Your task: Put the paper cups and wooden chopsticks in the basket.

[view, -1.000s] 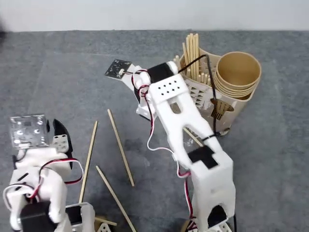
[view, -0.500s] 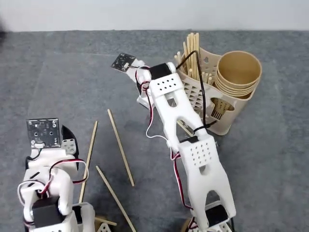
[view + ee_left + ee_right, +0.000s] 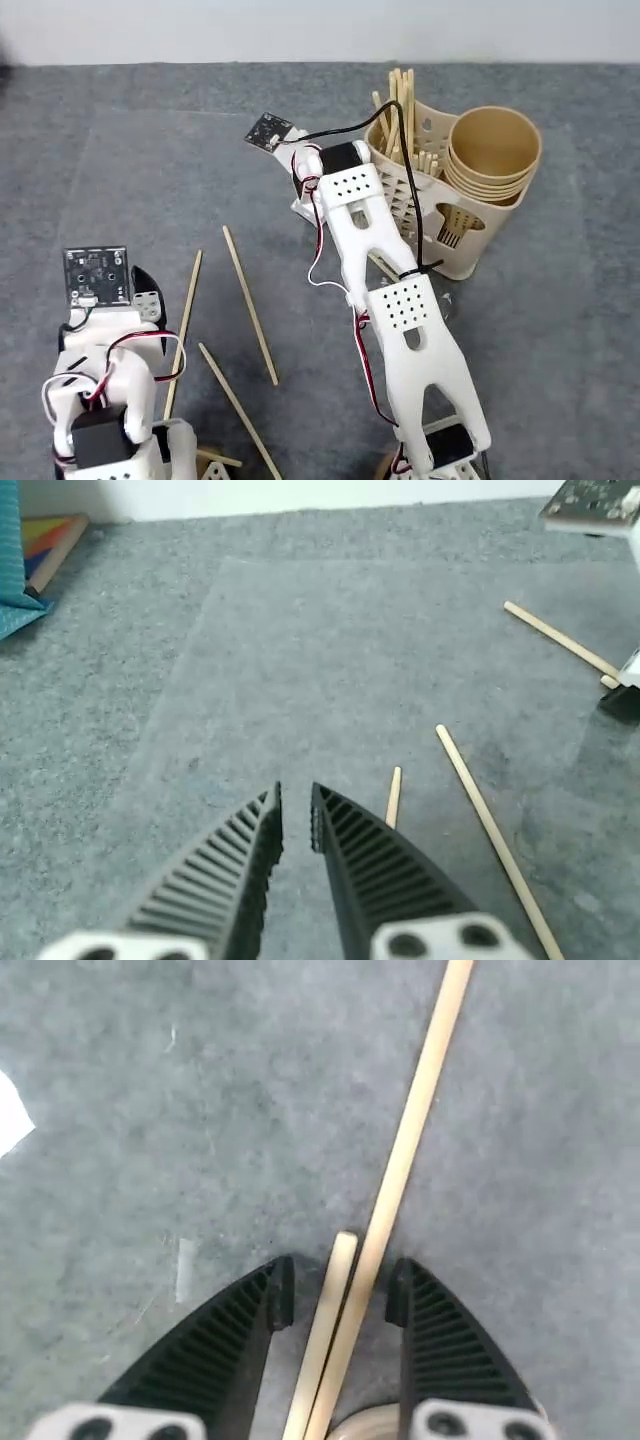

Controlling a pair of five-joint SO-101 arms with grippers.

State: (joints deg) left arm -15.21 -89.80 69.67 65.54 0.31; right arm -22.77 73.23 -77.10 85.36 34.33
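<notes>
Paper cups [image 3: 493, 150] sit stacked inside the basket [image 3: 470, 235], so that part looks done. A bunch of standing chopsticks [image 3: 400, 110] pokes up from the basket's other side, next to the cups.

Some sticks are not put away yet. Three loose chopsticks [image 3: 250, 305] lie on the grey carpet [image 3: 150, 180], between the two arms and well away from the basket.

The right gripper [image 3: 338, 1280] is low over the carpet. Its fingers are open, one on each side of two chopsticks [image 3: 410, 1140] that lie close together. I think it is ready to pinch them, but it has not squeezed yet.

The left gripper [image 3: 296, 800] is open only a crack and holds nothing. It hangs over the carpet near the loose sticks.

So the job looks more than half done, with the sticks on the carpet left to pick up.
</notes>
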